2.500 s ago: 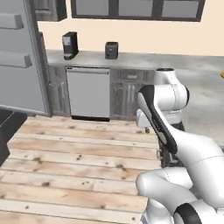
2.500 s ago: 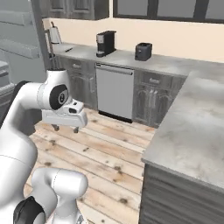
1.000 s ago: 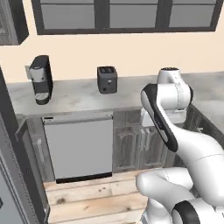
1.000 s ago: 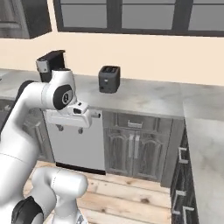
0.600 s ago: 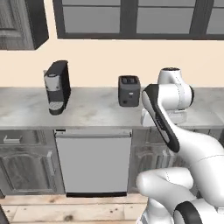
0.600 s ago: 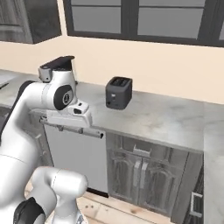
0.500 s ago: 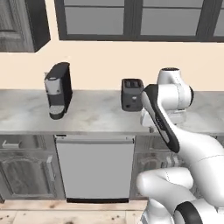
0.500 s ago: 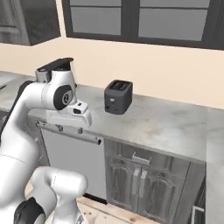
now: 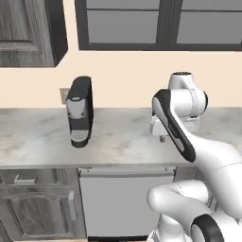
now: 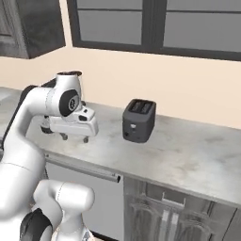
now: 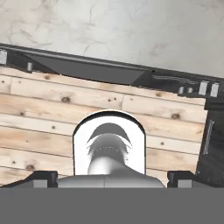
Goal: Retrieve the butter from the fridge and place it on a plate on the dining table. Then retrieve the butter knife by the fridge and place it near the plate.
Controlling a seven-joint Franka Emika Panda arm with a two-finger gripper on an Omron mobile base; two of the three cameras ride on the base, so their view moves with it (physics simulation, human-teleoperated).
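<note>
The gripper (image 10: 74, 138) hangs over the robot's own base, short of the marble wall counter (image 10: 188, 164), fingers spread wide and holding nothing. A black toaster (image 10: 139, 120) stands on that counter just beyond it, and a black coffee machine (image 9: 79, 112) farther along. Below the counter front sits a dishwasher (image 9: 126, 201).

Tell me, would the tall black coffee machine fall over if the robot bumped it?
Probably, if bumped near the top: the coffee machine stands tall and narrow on the marble counter. It looks bulky, so likely heavy. A low push might just slide it.
</note>
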